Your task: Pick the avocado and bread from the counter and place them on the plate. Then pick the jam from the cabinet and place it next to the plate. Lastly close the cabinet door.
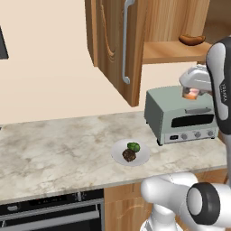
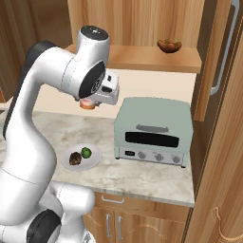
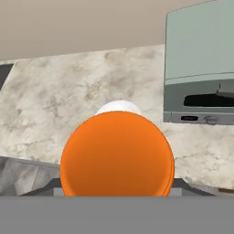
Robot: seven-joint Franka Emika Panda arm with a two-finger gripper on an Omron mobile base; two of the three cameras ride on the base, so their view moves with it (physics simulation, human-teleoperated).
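My gripper [image 1: 192,94] is shut on the orange jam [image 1: 191,94] jar, held in the air to the left of the toaster oven. From the other side the jam [image 2: 87,104] hangs under the hand, above the counter [image 2: 118,171]. The jar's round orange top [image 3: 117,155] faces the hand camera. On the white plate [image 1: 118,153] lie the green avocado [image 1: 133,146] and the dark brown bread [image 1: 129,155], touching; from the right the plate [image 2: 95,160] carries the avocado [image 2: 86,152] and bread [image 2: 75,158]. The cabinet door [image 1: 115,49] stands open, its silver handle [image 1: 126,40] toward me.
A grey-green toaster oven [image 1: 180,115] stands on the counter right of the plate. An orange-brown sausage-shaped thing [image 1: 191,40] lies on the cabinet shelf [image 1: 173,52]. A second open door [image 2: 220,142] rises at the right. A black oven front [image 1: 49,214] sits under the counter's left part.
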